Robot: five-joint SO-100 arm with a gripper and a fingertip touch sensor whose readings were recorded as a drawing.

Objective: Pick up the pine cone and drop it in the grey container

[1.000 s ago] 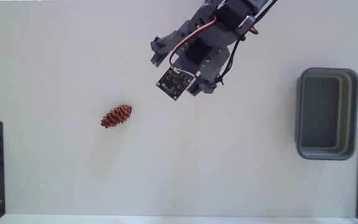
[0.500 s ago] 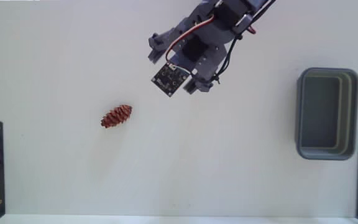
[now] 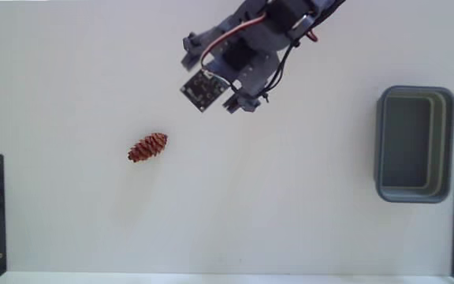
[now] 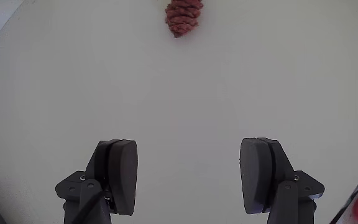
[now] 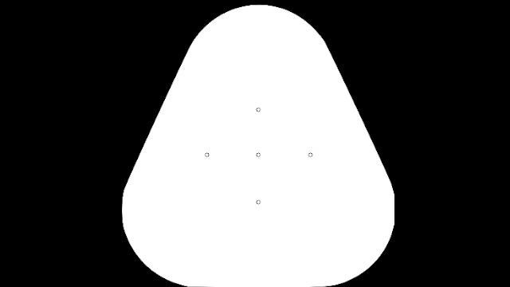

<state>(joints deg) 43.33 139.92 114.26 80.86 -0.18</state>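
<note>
Pine cone lying loose on the white surface, down and to the left of the tool in the fixed view, well apart from it; seen in the wrist view at the top edge, far ahead of the pads and a little off the centre line between them. Tool empty, pads spread wide apart with only bare surface between. Grey container far to the right of the tool in the fixed view, on the opposite side from the cone, nothing visible inside.

Likely risks from here: closing early and pinching air, given the long gap to the cone. Coming down with one pad on top of the cone and knocking it aside, since an oval cone rolls easily. Gripping across the tapered end and squeezing it out. Later, releasing short of the rim after the long carry right.
</note>
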